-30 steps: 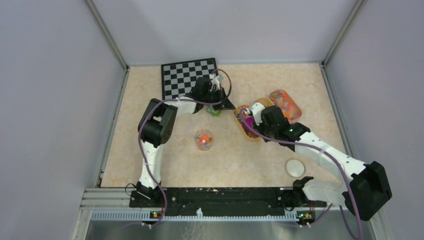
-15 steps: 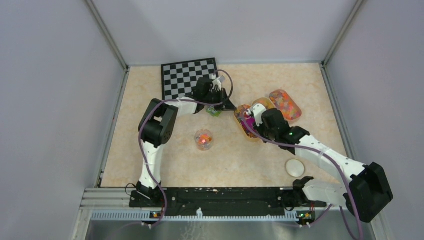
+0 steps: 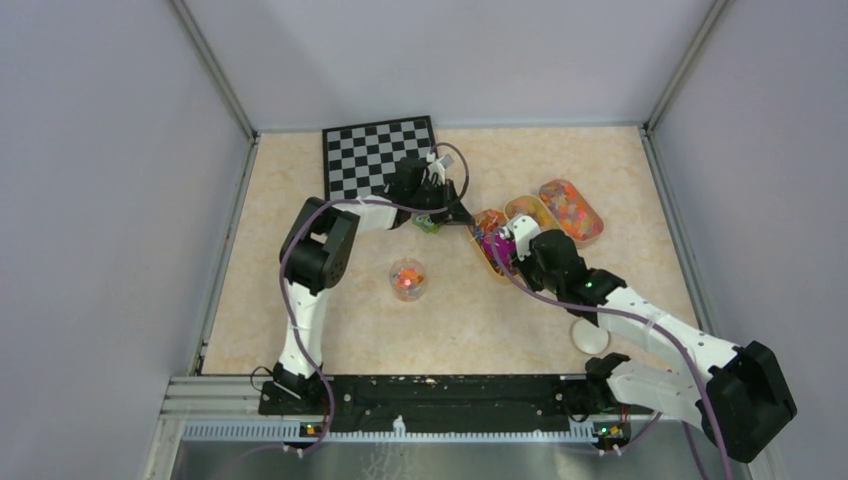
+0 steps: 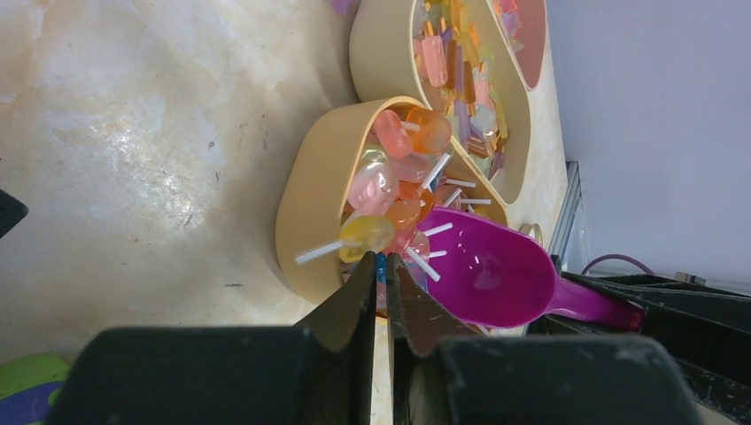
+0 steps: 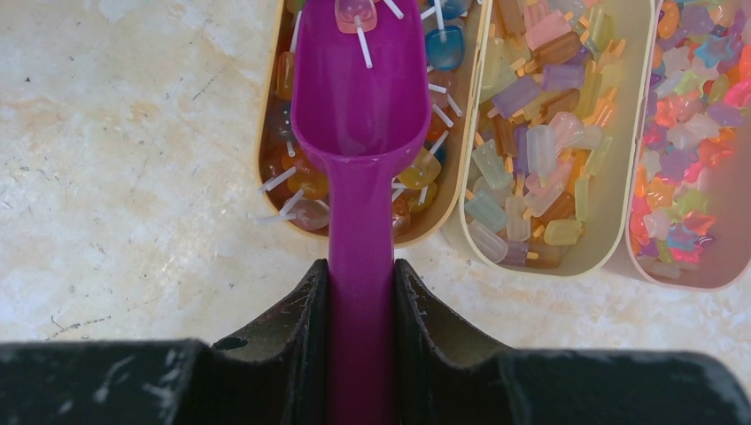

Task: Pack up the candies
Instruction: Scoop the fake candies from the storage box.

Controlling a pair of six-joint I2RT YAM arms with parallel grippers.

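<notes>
Three tan oval trays hold the candies: lollipops point(image 5: 301, 181) in the left tray point(image 3: 487, 262), bar pieces point(image 5: 522, 115) in the middle one, star pieces point(image 5: 686, 115) in the right one. My right gripper point(image 5: 360, 270) is shut on the handle of the magenta scoop point(image 5: 359, 88), also seen from above point(image 3: 492, 243). Its bowl lies over the lollipop tray with one lollipop point(image 5: 354, 13) in it. My left gripper point(image 4: 381, 261) is shut, its tips at the near end of the lollipop tray point(image 4: 305, 204), beside the scoop point(image 4: 487, 270). From above, the left gripper point(image 3: 460, 213) touches that tray's end.
A clear cup point(image 3: 407, 279) with orange and red pieces stands left of the trays. A small green block point(image 3: 428, 222) lies under the left arm. A white round lid point(image 3: 590, 335) lies near the right arm. A checkerboard point(image 3: 380, 155) lies at the back.
My right arm has tilted a little, turning the scoop in place over the lollipop tray so its magenta bowl shows more. My left gripper has barely shifted.
</notes>
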